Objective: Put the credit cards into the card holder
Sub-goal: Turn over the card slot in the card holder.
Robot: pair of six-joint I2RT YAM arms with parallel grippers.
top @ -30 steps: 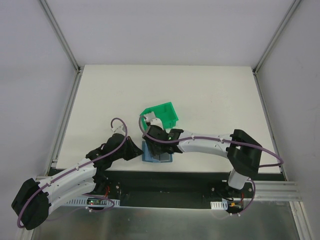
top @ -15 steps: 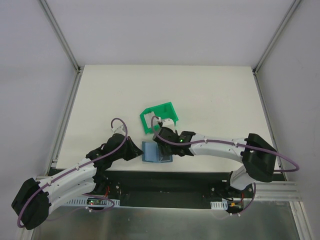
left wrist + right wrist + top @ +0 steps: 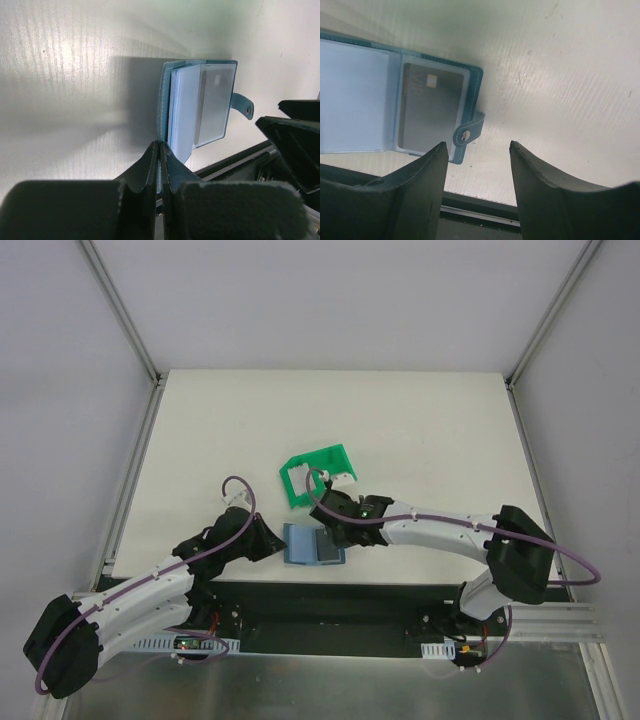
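Observation:
The teal-blue card holder lies open near the table's front edge, with pale blue pockets inside. A dark grey credit card sits in its right-hand clear pocket, also seen in the left wrist view. The snap strap sticks out past that side. My left gripper is shut on the holder's left cover edge. My right gripper hangs open just above and beside the strap, with only bare table between its fingers. In the top view the right gripper sits over the holder's far right corner.
A green plastic bin stands just behind the holder, with something pale at its left end. The black front rail runs close below the holder. The right arm stretches across the table's front right.
My right gripper has pulled back to the right off the holder, and its elbow has swung right. The holder now lies uncovered with the dark card in its pocket. The left gripper kept its hold.

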